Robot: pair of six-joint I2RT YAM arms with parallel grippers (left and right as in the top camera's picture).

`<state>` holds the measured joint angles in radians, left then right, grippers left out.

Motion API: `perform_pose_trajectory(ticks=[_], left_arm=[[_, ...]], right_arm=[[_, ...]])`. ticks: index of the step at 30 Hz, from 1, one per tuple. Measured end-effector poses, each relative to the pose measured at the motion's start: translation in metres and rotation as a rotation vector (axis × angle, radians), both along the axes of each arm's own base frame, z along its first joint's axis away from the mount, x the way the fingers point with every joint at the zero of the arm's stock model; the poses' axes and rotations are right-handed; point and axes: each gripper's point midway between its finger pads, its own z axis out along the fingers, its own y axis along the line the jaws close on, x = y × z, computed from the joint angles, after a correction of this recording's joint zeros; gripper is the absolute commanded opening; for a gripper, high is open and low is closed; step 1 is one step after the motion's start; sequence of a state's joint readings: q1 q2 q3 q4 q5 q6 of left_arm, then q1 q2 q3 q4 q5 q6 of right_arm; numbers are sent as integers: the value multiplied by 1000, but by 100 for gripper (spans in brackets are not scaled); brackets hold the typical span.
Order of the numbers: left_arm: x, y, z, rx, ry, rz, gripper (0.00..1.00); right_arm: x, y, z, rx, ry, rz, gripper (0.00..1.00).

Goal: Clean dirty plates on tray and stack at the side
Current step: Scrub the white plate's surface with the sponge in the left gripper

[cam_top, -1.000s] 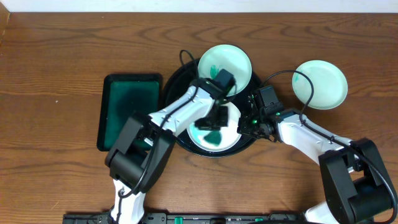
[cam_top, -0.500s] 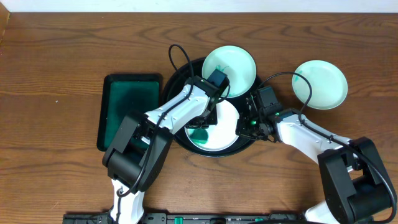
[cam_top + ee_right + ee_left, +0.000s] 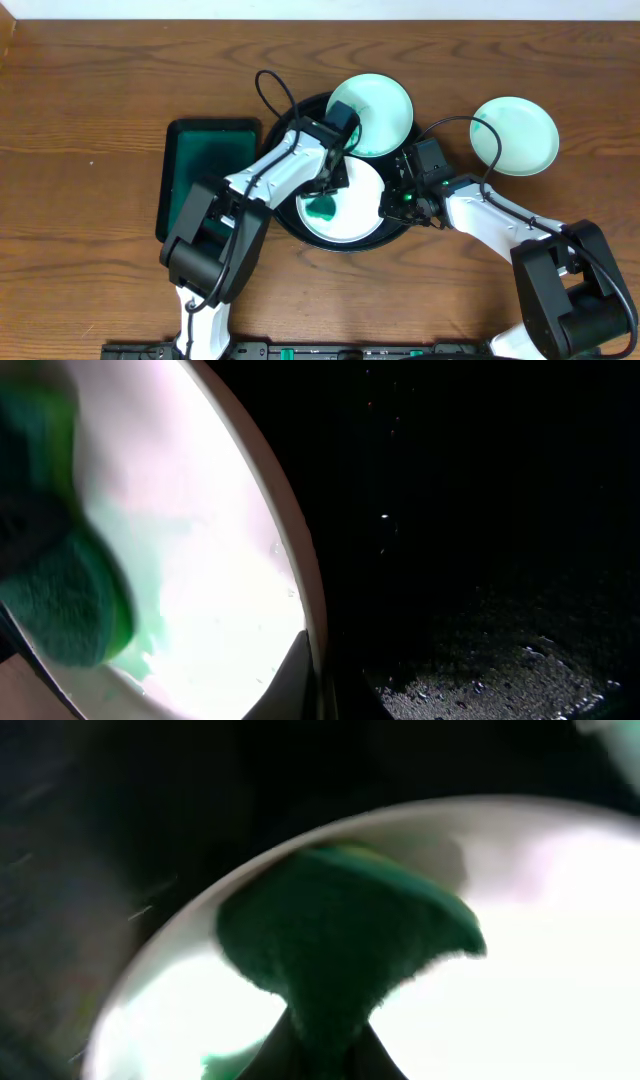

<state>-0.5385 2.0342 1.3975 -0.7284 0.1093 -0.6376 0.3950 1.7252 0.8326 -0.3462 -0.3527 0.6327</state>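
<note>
The small round white plate with a pale teal rim (image 3: 358,195) lies flat and face up in the large round glossy black tray (image 3: 398,230). It is directly under the left pincer (image 3: 330,190) and just left of the right pincer (image 3: 392,203). Being round, it has no long axis.

The left pincer is clenched on a green sponge (image 3: 340,940), which presses on the plate. A teal-green smear (image 3: 318,212) marks the plate beside the sponge. The right pincer is clenched on that plate's right rim.

Beyond the left pincer, a second such plate (image 3: 375,95) sits over the tray's far edge. Well to the right of the right pincer and beyond it, a third plate (image 3: 514,135) rests face up on the dark-brown wood-grain tabletop (image 3: 90,90).
</note>
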Motion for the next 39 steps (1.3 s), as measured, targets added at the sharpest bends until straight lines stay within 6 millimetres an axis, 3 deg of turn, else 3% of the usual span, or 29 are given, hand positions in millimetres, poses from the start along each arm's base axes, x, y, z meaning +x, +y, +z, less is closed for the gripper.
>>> perform_pose_trajectory(ticks=[4,11,20,23,28,39], left_arm=[[11,-28,4,-151,-19,-31,7],[9,-48,7,-272,14,-62,7],[-22,-88,9,-341,70,-167,7],[-33,-94,9,-332,90,-188,7],[-41,-83,7,-278,127,-179,7],[-51,-19,1,54,153,-178,7]], right_arm=[[0,0,0,0,0,0,1],[0,0,0,0,1,0,1],[0,0,0,-2,4,0,1],[-1,-1,0,-6,8,-1,1],[-1,-1,0,-7,8,-1,1],[-1,-1,0,-9,2,9,1]])
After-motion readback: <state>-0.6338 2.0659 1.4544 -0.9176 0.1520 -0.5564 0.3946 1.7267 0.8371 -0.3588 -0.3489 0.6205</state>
